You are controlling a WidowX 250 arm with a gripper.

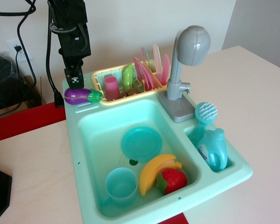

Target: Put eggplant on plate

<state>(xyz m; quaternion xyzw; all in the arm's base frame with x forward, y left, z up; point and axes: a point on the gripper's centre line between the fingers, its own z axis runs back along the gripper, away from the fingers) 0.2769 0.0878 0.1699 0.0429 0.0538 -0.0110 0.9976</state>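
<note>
The purple eggplant [77, 96] with its green cap lies on its side on the back left corner of the teal toy sink's rim [73, 135]. The round teal plate [141, 142] lies flat in the basin, toward the back. My black gripper [74, 80] hangs straight down directly over the eggplant, its tips at or just above the eggplant's top. The fingers look like one narrow column from this angle, so I cannot tell whether they are open, shut, or touching the eggplant.
In the basin, in front of the plate, are a teal cup [121, 185], a yellow banana [155, 172] and a red strawberry [174, 180]. A yellow dish rack [99, 74] holds a pink cup, a green item and upright pink plates [151, 70]. A grey faucet [186, 60] stands at the right, with a brush [205, 113] and a blue bottle [215, 149].
</note>
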